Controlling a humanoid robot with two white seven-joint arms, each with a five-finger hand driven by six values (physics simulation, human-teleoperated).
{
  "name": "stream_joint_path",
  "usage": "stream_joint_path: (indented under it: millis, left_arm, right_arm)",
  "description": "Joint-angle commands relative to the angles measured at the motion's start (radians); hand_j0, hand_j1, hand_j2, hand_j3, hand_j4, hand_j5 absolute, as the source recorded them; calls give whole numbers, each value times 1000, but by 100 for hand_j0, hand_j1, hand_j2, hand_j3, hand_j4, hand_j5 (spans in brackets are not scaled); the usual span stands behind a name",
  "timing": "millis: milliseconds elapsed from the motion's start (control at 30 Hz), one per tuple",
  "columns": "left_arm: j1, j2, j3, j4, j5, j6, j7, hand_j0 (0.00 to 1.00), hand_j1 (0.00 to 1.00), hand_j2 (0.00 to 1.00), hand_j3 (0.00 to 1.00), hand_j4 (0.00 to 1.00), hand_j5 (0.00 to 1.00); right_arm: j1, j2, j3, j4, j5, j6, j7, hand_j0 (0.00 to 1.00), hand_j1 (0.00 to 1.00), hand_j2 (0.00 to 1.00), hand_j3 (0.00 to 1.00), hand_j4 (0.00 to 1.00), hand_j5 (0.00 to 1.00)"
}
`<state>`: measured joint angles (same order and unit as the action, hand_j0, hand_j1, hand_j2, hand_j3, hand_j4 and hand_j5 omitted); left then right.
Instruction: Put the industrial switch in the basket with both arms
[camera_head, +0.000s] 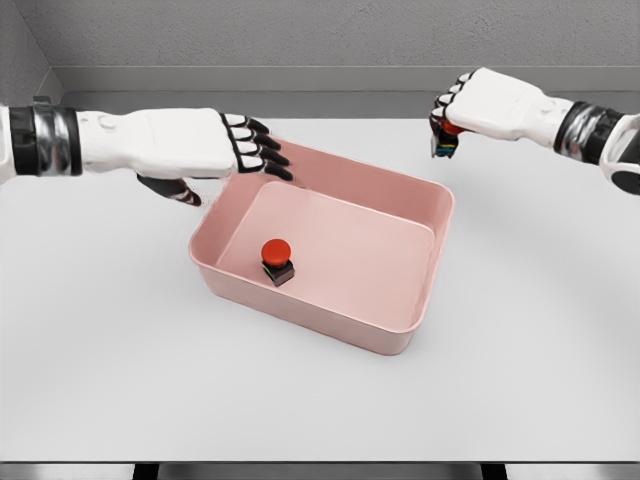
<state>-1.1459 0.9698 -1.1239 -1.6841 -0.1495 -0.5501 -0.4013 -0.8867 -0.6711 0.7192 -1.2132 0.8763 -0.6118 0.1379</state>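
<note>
A pink rectangular basket sits in the middle of the white table. Inside it, near its left side, stands an industrial switch with a red round button on a black base. My left hand hovers above the basket's far left corner, fingers spread and holding nothing. My right hand is raised beyond the basket's far right corner, fingers curled around a second switch, whose red top and dark base peek out below the fingers.
The white table stretches around the basket on all sides. A grey wall runs along the table's far edge.
</note>
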Motion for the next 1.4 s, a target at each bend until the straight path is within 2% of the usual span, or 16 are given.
stream_joint_path:
  millis: [0, 67, 133, 300, 333, 467, 667, 900, 1233, 1367]
  left_arm:
    - [8, 129, 0, 67, 252, -61, 30, 100, 100, 100, 100, 100, 100]
    - [58, 135, 1, 199, 294, -61, 30, 100, 100, 100, 100, 100, 100]
    - [115, 191, -2, 199, 294, -61, 30, 100, 100, 100, 100, 100, 100]
    - [176, 195, -27, 208, 285, -61, 30, 100, 100, 100, 100, 100, 100]
    - [180, 195, -53, 210, 283, -61, 30, 100, 100, 100, 100, 100, 100]
    - [181, 190, -62, 196, 285, -61, 29, 100, 100, 100, 100, 100, 100]
    - [181, 188, -60, 201, 285, -61, 29, 100, 100, 100, 100, 100, 100]
    - [181, 187, -62, 198, 285, -61, 29, 100, 100, 100, 100, 100, 100]
    - [181, 184, -62, 196, 285, -61, 29, 100, 100, 100, 100, 100, 100]
    - [181, 184, -63, 196, 285, -61, 29, 100, 100, 100, 100, 100, 100]
  right_arm:
    - [0, -2, -3, -25, -10, 1, -1, 47, 47, 47, 47, 47, 47]
    - [0, -2, -3, -26, -23, 1, 0, 47, 47, 47, 47, 47, 47]
    - [0, -2, -3, -40, -25, 1, 0, 47, 47, 47, 47, 47, 47]
    - [0, -4, -3, -71, -37, 1, 0, 47, 47, 47, 47, 47, 47]
    - [0, -4, -3, -75, -40, 1, 0, 47, 47, 47, 47, 47, 47]
    - [0, -2, -3, -91, -40, 1, 0, 47, 47, 47, 47, 47, 47]
    - [21, -2, -3, -154, -40, 1, -1, 47, 47, 47, 47, 47, 47]
    - [25, -1, -1, -161, -42, 1, -1, 47, 47, 47, 47, 47, 47]
    - [46, 12, 6, -215, -42, 1, -1, 47, 47, 47, 47, 47, 47]
    - [64, 8, 6, -269, -42, 1, -1, 47, 47, 47, 47, 47, 47]
